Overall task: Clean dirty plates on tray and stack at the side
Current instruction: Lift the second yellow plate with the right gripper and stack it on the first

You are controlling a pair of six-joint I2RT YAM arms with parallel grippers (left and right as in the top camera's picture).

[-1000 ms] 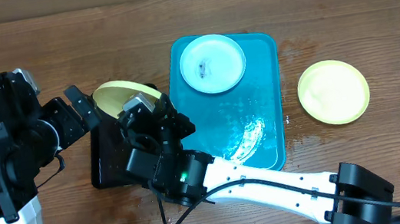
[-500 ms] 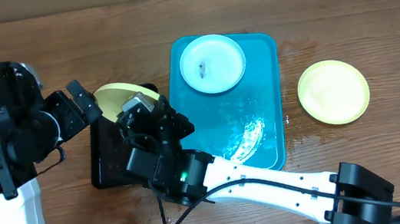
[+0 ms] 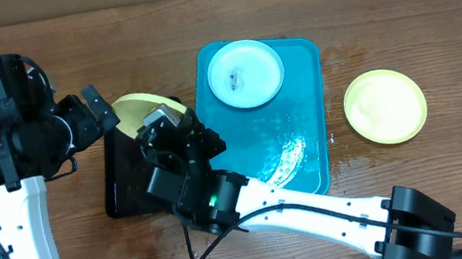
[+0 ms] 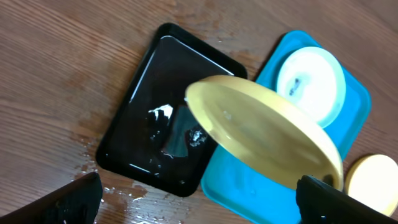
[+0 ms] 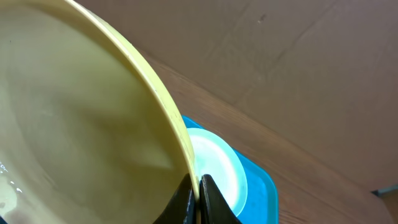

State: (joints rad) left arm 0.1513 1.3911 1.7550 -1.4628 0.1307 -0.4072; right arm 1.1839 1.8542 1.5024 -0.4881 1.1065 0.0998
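My right gripper (image 5: 198,193) is shut on the rim of a pale yellow-green plate (image 5: 74,118) and holds it tilted above the black tray (image 3: 122,184). This plate also shows in the overhead view (image 3: 141,111) and the left wrist view (image 4: 261,134). My left gripper (image 3: 100,111) is open beside the plate's left edge, its fingers (image 4: 78,199) wide apart and empty. A pale blue-white plate (image 3: 245,74) with a dark smudge lies at the far end of the turquoise tray (image 3: 306,155). A second yellow-green plate (image 3: 385,106) lies on the table to the tray's right.
The black tray (image 4: 155,81) holds water, white foam and a dark lump (image 4: 177,132). The turquoise tray's near half is wet (image 3: 284,158). Water drops lie on the wood by the black tray's corner (image 4: 118,186). The right arm (image 3: 313,212) crosses the table's front.
My left arm has come down and moved a little closer to the plate's left edge. The right gripper keeps the yellow-green plate over the black tray, almost unmoved.
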